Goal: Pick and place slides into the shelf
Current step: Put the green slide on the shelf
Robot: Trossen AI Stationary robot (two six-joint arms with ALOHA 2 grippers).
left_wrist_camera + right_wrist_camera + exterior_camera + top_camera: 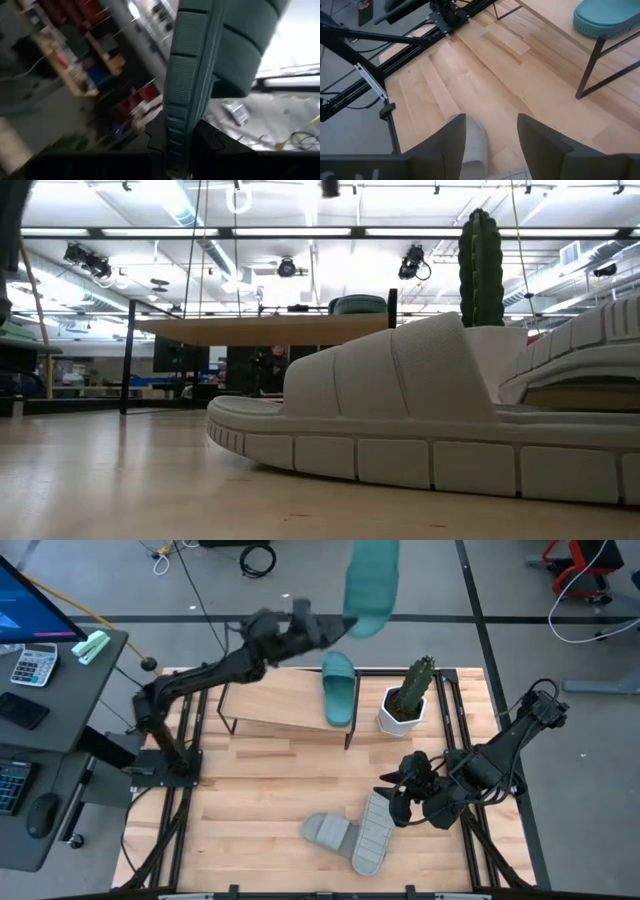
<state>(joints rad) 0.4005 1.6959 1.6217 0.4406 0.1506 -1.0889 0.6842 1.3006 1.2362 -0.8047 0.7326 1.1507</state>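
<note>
A teal slide [370, 585] is held high in the air beyond the table's far edge, with my left gripper [335, 626] shut on it. A second teal slide [338, 688] lies flat on the shelf [270, 700], toward its right end. Two grey slides [328, 830] [372, 832] lie side by side on the table near its front edge. My right gripper [400, 795] hovers open just right of them. In the right wrist view a grey slide [472, 145] shows below and between the fingers, which stand clear of it. My left gripper pinches one end of the teal slide's sole [176, 131] between its two fingers [156, 142]; the ribbed side wall faces the wrist camera. The fingers come from the table's left. The slide stands out beyond them, strap [240, 50] at the far part, lifted clear.
A cactus in a white pot [405, 700] stands right of the shelf, close to the teal slide on it. Bare wooden tabletop [260, 790] lies in front of the shelf. A desk with a keyboard and calculator [35, 665] stands off the table's left.
</note>
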